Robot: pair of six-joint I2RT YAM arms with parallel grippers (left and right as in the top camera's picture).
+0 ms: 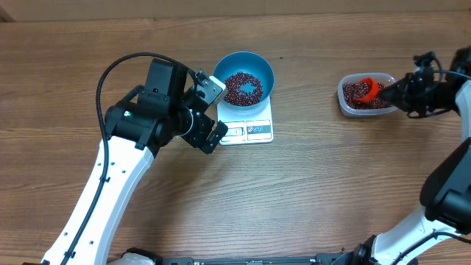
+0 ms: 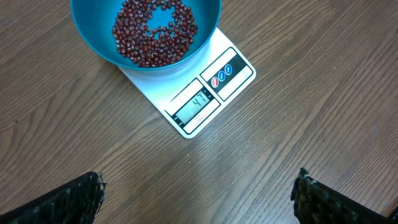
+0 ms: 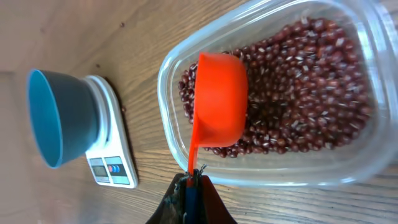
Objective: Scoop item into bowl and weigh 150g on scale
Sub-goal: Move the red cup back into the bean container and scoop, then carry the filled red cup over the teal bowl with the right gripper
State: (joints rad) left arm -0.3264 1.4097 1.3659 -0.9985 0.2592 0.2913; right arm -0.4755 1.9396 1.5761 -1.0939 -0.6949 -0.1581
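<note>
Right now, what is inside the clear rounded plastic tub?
Visible: small dark red-brown beans and a bright red plastic scoop, handle in the shut right pincer. What lies under the scoop's cup is covered.

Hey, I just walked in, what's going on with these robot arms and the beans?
The right gripper is shut on the handle of a red scoop, whose cup is down among the beans in a clear tub. Across the table, a blue bowl sits on the white scale and already holds a layer of beans. The left gripper hangs open beside the scale, holding nothing.
</note>
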